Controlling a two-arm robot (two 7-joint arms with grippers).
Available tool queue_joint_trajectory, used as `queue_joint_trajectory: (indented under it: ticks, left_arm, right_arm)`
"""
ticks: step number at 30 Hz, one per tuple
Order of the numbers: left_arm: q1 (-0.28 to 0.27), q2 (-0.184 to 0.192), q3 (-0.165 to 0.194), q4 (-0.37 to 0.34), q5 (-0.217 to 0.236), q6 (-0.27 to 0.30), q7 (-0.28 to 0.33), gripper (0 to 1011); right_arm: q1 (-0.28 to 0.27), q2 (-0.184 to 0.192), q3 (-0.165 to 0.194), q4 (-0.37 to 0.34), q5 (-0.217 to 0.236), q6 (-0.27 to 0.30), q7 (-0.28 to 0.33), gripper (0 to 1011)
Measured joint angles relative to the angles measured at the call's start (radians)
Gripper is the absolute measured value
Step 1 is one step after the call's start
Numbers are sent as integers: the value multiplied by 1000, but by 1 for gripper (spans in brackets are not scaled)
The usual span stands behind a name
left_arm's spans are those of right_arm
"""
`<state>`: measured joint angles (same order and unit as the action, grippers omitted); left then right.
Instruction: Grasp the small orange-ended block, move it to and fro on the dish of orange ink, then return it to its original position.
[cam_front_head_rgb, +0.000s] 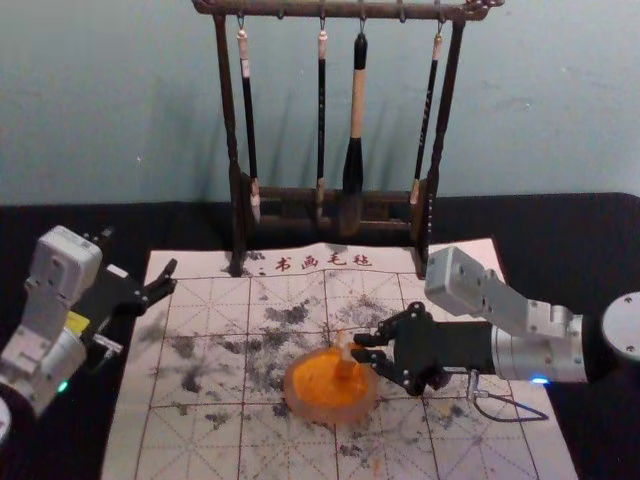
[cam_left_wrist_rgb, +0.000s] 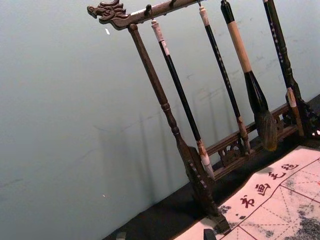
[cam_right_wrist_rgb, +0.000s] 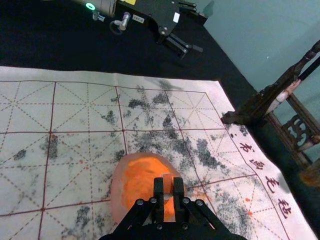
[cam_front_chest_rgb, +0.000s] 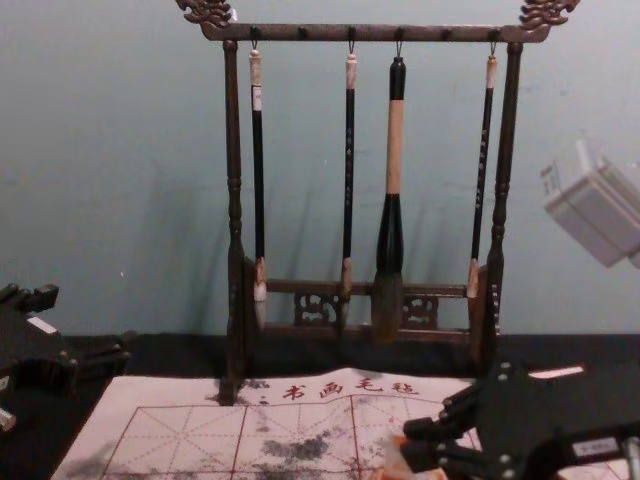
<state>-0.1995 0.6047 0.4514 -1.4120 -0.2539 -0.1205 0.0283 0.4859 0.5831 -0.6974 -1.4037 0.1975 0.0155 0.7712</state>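
Note:
My right gripper (cam_front_head_rgb: 368, 348) is shut on the small block (cam_front_head_rgb: 346, 347), whose orange end is over the dish of orange ink (cam_front_head_rgb: 330, 388); whether it touches the ink I cannot tell. From the right wrist, the block (cam_right_wrist_rgb: 168, 186) sits between the fingertips of the right gripper (cam_right_wrist_rgb: 168, 192), above the inner edge of the dish (cam_right_wrist_rgb: 118, 192). In the chest view the right gripper (cam_front_chest_rgb: 428, 446) reaches in from the right, holding the block (cam_front_chest_rgb: 397, 462). Parked at the left edge of the mat, my left gripper (cam_front_head_rgb: 140, 262) stands open; its fingertips (cam_left_wrist_rgb: 209, 234) show low in the left wrist view.
Beneath the dish lies a gridded, ink-stained mat (cam_front_head_rgb: 200, 440) on a black table (cam_front_head_rgb: 60, 225). Behind them stands a dark wooden rack (cam_front_head_rgb: 330, 194) with several hanging brushes, including a thick one (cam_front_head_rgb: 354, 150), against a pale wall.

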Motion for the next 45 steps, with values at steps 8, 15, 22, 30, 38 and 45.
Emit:
queue_joint_trajectory:
  ticks: [8, 15, 22, 30, 38, 45]
  left_arm:
    - [0, 0, 0, 0, 0, 0, 0, 1001]
    - [0, 0, 0, 0, 0, 0, 0, 1001]
    - [0, 0, 0, 0, 0, 0, 0, 1001]
    - [0, 0, 0, 0, 0, 0, 0, 1001]
    - [0, 0, 0, 0, 0, 0, 0, 1001]
    - [0, 0, 0, 0, 0, 0, 0, 1001]
  right_arm:
    - [-22, 28, 8, -35, 12, 0, 8, 82]
    - [-40, 40, 10, -60, 26, -5, 17, 82]
    - [-42, 37, 9, -63, 32, -8, 16, 82]
    - [-52, 41, 30, -76, 46, -10, -7, 82]
    - [-88, 78, 79, -126, 77, -5, -38, 82]
    - [-140, 129, 135, -180, 108, -6, -64, 82]
